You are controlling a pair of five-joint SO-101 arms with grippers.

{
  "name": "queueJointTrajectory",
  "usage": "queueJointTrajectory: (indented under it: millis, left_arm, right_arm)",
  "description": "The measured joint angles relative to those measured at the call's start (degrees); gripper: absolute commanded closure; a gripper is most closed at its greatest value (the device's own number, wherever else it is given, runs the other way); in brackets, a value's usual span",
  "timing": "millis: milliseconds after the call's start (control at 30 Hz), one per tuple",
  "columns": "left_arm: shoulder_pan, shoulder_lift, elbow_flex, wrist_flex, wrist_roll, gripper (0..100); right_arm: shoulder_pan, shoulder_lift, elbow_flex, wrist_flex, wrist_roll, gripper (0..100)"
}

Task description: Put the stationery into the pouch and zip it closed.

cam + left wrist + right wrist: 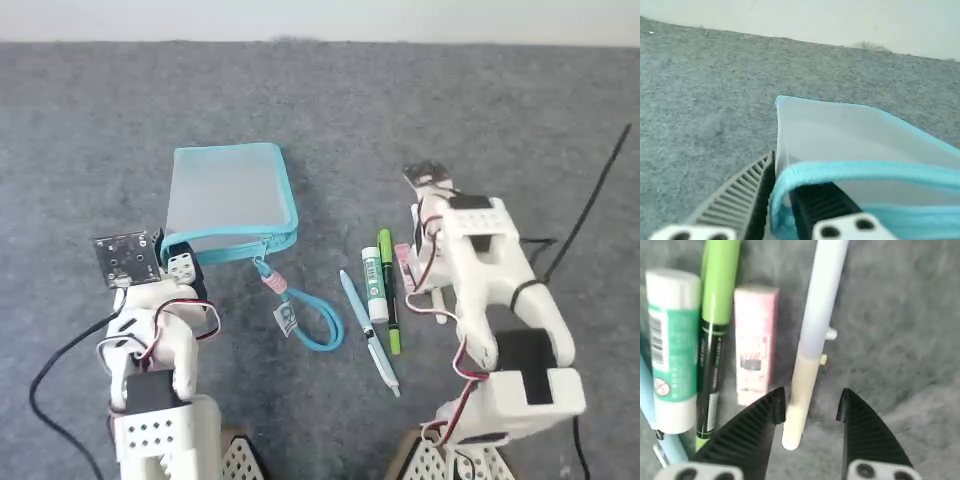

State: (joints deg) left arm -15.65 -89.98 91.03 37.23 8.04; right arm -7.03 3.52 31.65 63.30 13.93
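Currently the translucent pouch (228,195) lies flat on the grey desk (100,120), left of centre, its teal zipper edge along the near side and its wrist strap (318,325) trailing to the near right. The left gripper (787,175) sits at the pouch's near left corner, pinching the teal edge between its fingers. Right of the pouch, the stationery lies in a row on the desk: blue pen (365,330), glue stick (671,340), green pen (717,290), pink eraser (754,340) and pale pen (815,315). The right gripper (811,402) hangs over the row, its jaws spread to either side of the pale pen's near end, not closed on it.
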Motion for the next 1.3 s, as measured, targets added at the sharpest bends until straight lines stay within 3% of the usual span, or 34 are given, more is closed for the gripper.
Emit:
queueJointTrajectory:
  millis: [100,200,433,633,933,1300]
  left_arm:
    - [0.0,0.0,0.0,0.0,0.0,99]
    - [0.0,0.0,0.0,0.0,0.0,99]
    - [0.0,0.0,0.97,0.0,0.0,99]
    - [2.11,0.0,1.67,0.0,0.0,99]
    - [2.55,0.0,1.67,0.0,0.09,99]
    - [2.55,0.0,2.55,-2.2,0.09,99]
  right_arm:
    - [0.0,0.35,0.53,-1.32,0.0,86.6]
    - [0.09,2.55,0.35,-2.11,0.0,99.8]
    - [0.18,1.49,-0.62,-0.35,0.0,99.1]
    - [-1.93,-13.54,-0.62,8.35,2.11,99.1]
    - [-15.12,-37.71,-0.53,22.33,6.95,99.1]
    - [-31.65,-48.18,-1.32,31.38,10.55,99.1]
